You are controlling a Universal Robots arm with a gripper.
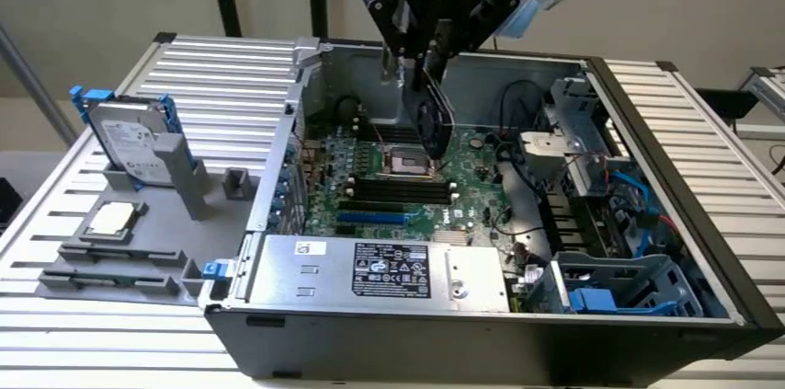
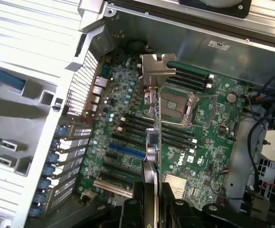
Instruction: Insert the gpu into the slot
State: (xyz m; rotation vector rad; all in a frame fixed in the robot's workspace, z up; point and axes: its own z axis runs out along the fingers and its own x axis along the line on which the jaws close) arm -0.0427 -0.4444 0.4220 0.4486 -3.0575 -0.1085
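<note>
My gripper (image 1: 420, 72) hangs over the open computer case and is shut on the gpu (image 1: 433, 127), a thin black card that hangs edge-on below the fingers, above the motherboard near the processor socket. The slot (image 1: 371, 219), a bright-blue strip, lies on the board nearer the power supply, apart from the card. In the wrist view the gpu (image 2: 151, 95) runs edge-on from the gripper (image 2: 150, 194) out to its silver bracket, and the blue slot (image 2: 126, 151) lies beside it, offset to one side and uncovered.
The silver processor socket (image 1: 405, 164) and black memory strips (image 1: 395, 191) lie under the card. A grey power-supply box (image 1: 381, 269) bounds the board's near side. Cables and a blue drive cage (image 1: 613, 288) crowd the exterior view's right. A hard drive (image 1: 129, 141) stands outside the case.
</note>
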